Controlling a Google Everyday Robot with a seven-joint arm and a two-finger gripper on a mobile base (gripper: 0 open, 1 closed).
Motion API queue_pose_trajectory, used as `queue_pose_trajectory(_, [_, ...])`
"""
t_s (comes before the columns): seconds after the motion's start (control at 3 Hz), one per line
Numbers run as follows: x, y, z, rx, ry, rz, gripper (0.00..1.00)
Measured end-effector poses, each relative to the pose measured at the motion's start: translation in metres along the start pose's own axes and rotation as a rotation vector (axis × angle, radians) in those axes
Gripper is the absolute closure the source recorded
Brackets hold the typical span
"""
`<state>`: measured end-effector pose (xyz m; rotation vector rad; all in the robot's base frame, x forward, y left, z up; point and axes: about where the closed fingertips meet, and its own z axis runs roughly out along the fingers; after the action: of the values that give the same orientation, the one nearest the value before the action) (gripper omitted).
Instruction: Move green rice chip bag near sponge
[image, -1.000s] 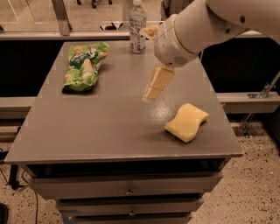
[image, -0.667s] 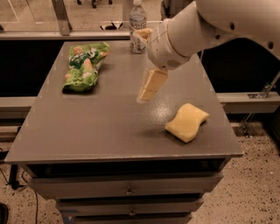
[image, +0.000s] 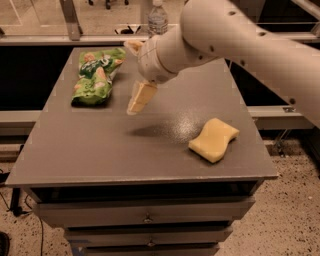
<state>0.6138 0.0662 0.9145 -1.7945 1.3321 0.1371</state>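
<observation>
The green rice chip bag (image: 96, 75) lies crinkled at the far left of the grey table (image: 100, 150). The pale yellow sponge (image: 214, 139) lies at the near right of the table. My gripper (image: 138, 98) hangs above the middle of the table, to the right of the bag and well left of the sponge, its cream-yellow fingers pointing down. It holds nothing that I can see. The white arm reaches in from the upper right.
A clear plastic water bottle (image: 157, 19) stands at the table's back edge, behind the arm. Drawers (image: 145, 217) sit under the table front. Speckled floor lies to the right and a railing runs behind.
My gripper and arm have moved left across the table, toward the bag. The bag and the sponge have not moved.
</observation>
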Motion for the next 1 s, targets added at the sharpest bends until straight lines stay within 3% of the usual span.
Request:
queue_pose_trajectory(0.67, [-0.004,-0.031,0.084,0.039,-0.071,0.062,0.00])
queue_pose_trajectory(1.0, [-0.010,-0.041,0.109,0.046,-0.089,0.095,0.00])
